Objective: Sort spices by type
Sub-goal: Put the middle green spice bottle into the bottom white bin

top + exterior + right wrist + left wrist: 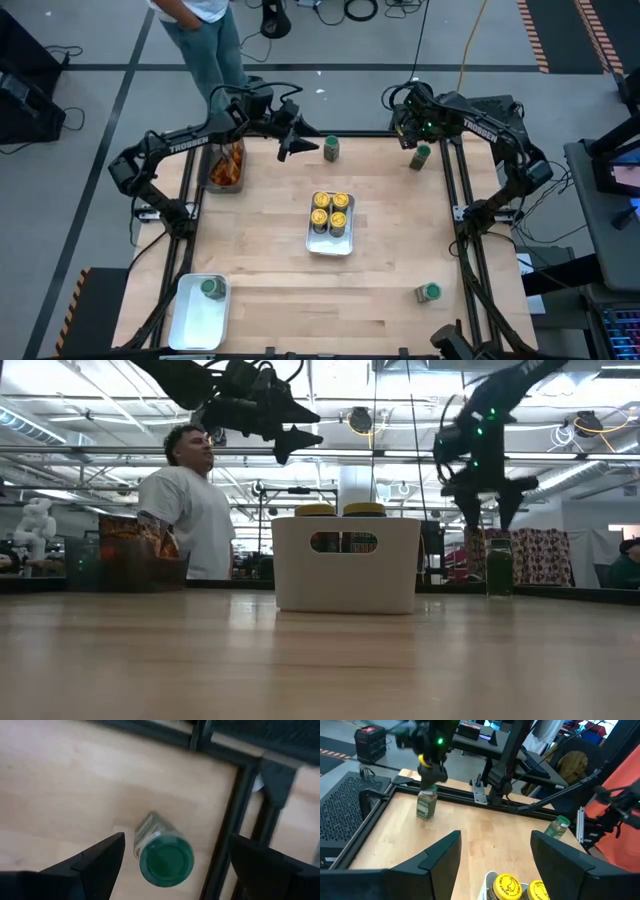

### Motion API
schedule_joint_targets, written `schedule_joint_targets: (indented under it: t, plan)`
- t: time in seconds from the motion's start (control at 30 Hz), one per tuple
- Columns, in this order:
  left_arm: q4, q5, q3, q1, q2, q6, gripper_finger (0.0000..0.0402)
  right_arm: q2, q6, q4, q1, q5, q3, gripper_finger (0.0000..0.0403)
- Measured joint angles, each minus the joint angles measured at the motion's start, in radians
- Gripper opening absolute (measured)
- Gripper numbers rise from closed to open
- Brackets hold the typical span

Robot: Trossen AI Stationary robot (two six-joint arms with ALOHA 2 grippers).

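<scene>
Above the table's far right corner, my right claw hangs with its fingers spread wide, a green-lidded jar standing upright on the wood just beneath, untouched. My left claw hovers apart too, holding nothing, near another green-lidded jar. Four yellow-lidded jars sit in the middle tray. Orange packets fill the dark bin.

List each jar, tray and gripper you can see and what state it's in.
Middle tray: holds four yellow-lid jars.
Corner tray: holds one green-lid jar.
Other three green jars: upright on table.
Right gripper: open above a green jar.
Left gripper: open, empty.
</scene>
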Motion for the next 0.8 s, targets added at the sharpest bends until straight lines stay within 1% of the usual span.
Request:
schedule_joint_targets:
  t: [0.07,0.13,0.37,0.57,0.8]
  plan:
    - [-0.003,0.0,0.0,-0.006,0.0,-0.001,0.0242,0.0,-0.01,0.028,-0.018,-0.053,-0.054,0.0334]
    - [-0.006,0.0,0.0,-0.007,0.0,-0.001,0.0242,0.0,-0.016,0.083,-0.027,-0.075,-0.102,0.0334]
    - [-0.004,-0.009,0.0,-0.017,0.0,-0.002,0.0242,0.001,0.007,0.202,-0.017,-0.083,-0.208,0.0334]
    - [-0.005,-0.016,0.0,-0.018,0.0,-0.027,0.0242,0.001,0.029,0.235,-0.012,-0.079,-0.223,0.0327]
    - [-0.007,-0.023,0.0,-0.019,0.0,-0.028,0.0242,0.001,0.083,0.219,-0.012,-0.079,-0.223,0.0289]
